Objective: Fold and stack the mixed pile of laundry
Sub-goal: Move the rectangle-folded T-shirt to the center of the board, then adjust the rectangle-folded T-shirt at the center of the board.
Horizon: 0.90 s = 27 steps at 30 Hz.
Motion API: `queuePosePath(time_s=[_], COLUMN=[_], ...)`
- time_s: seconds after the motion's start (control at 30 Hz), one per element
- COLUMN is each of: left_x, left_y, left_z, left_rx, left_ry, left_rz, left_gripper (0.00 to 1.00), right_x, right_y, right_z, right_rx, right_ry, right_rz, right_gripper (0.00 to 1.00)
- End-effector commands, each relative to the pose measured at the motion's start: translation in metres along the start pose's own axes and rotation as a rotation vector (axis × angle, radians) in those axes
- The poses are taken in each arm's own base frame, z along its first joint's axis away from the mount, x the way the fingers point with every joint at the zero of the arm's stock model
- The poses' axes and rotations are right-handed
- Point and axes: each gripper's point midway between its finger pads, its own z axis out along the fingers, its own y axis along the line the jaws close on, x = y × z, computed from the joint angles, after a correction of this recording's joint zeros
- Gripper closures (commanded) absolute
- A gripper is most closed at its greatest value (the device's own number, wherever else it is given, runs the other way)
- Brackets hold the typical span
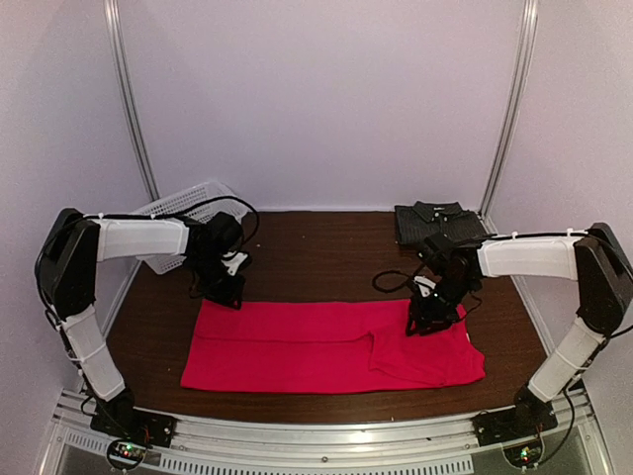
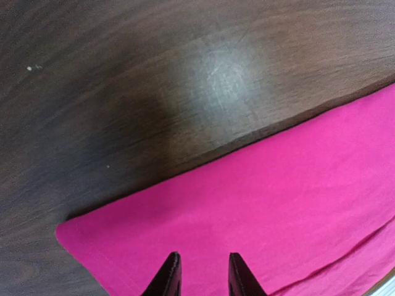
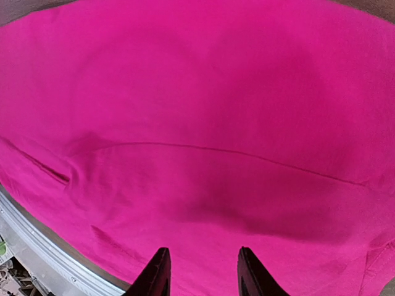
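The red-pink T-shirt (image 1: 326, 346) lies flat on the brown table, folded lengthwise into a long band. It fills the right wrist view (image 3: 197, 123) and the lower right of the left wrist view (image 2: 278, 209). The dark pinstriped shirt (image 1: 437, 222) lies folded at the back right. My left gripper (image 1: 226, 293) hovers over the T-shirt's far left corner, its jaws open and empty (image 2: 203, 271). My right gripper (image 1: 425, 322) hovers over the T-shirt's far right edge, its jaws open and empty (image 3: 202, 271).
A white lattice basket (image 1: 183, 210) leans at the back left behind the left arm. Bare brown table (image 1: 326, 257) lies between the arms. A metal rail (image 1: 326, 435) runs along the near edge.
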Motion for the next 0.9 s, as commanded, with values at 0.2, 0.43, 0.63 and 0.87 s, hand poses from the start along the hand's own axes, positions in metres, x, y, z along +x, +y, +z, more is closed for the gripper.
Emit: queuePosePath(time_s=[0.2,0.43,0.63,0.87], left_x=[0.069,0.088,0.019,-0.009], left_y=[0.020,0.044,0.017,-0.002], left_z=[0.044,0.035,-0.009,-0.027], left_rx=[-0.084,-0.135,-0.013,0.000], left_ry=[0.215,0.203,-0.035,-0.096], left_rz=[-0.075,-0.171,-0.127,-0.061], left_gripper=[0.75,0.75,0.71,0.71], right_x=[-0.041,-0.096,-0.075,0.029], right_y=[-0.021,0.002,0.024,0.005], right_z=[0.037,0.022,-0.045,-0.037], right_rx=[0.122,0.052,-0.073,-0.186], right_ry=[0.014,-0.040,-0.124,-0.032], right_rz=[-0.008,-0.102,-0.064,0.197], right_gripper=[0.62,0.61,0.61,0.61])
